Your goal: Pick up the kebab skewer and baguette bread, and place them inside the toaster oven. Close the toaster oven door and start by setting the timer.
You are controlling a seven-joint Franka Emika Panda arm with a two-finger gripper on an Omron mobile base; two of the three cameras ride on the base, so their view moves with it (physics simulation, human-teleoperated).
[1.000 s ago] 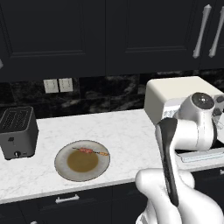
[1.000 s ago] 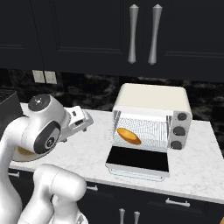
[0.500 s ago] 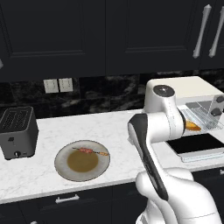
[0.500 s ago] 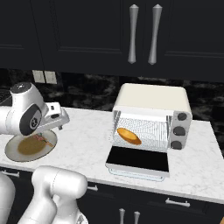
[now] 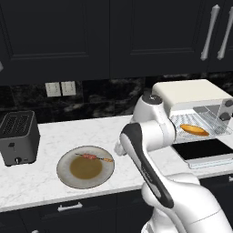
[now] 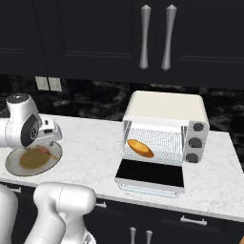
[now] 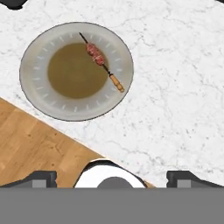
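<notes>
Golden baguette bread is already lying on the rack inside the toaster oven, so the empty, wide-open gripper is hovering beside the plate, needing to move across and descend onto the kebab skewer near the plate's rim.

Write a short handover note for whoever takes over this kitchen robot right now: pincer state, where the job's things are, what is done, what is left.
Pincer: open, empty, above the counter near the plate.
Skewer: lying on the plate, untouched.
Bread: already on the rack inside the toaster oven.
Oven door: folded down, open.
Done: bread placed.
Left: pick up the skewer, put it in the oven, close the door, set the timer with a knob.
</notes>
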